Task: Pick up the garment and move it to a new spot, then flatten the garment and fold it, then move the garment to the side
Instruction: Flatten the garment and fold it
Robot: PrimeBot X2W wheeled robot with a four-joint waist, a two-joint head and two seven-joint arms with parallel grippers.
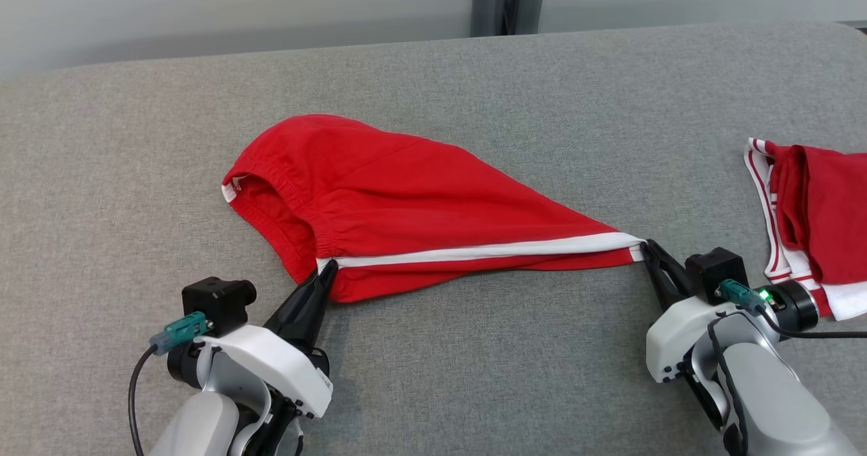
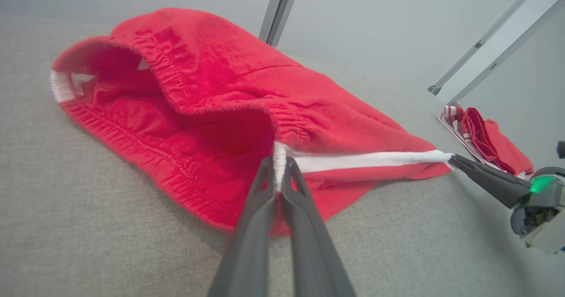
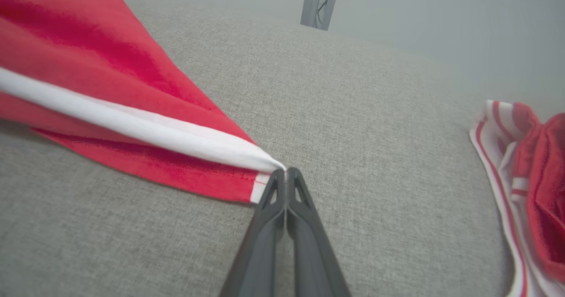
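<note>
Red garment (image 1: 420,198) at centre of grey padded surface (image 1: 474,388). Waistband gapes toward 9 o'clock, white side stripe (image 1: 488,249) taut along near edge.
Grips: left gripper (image 1: 327,270) at garment's 7 o'clock, fingers pinched tight on waistband end of stripe. At 4 o'clock, right gripper (image 1: 647,244) clamped on hem corner.
Risks: both pinches tip-only, so hard pull apart could slip hem free; far layer may stay bunched on lift.
Spare red-white clothing (image 1: 806,225) at 3 o'clock, near right wrist; sideways sweep could snag it.

No legible text, labels, brands, numbers or signs on any surface
</note>
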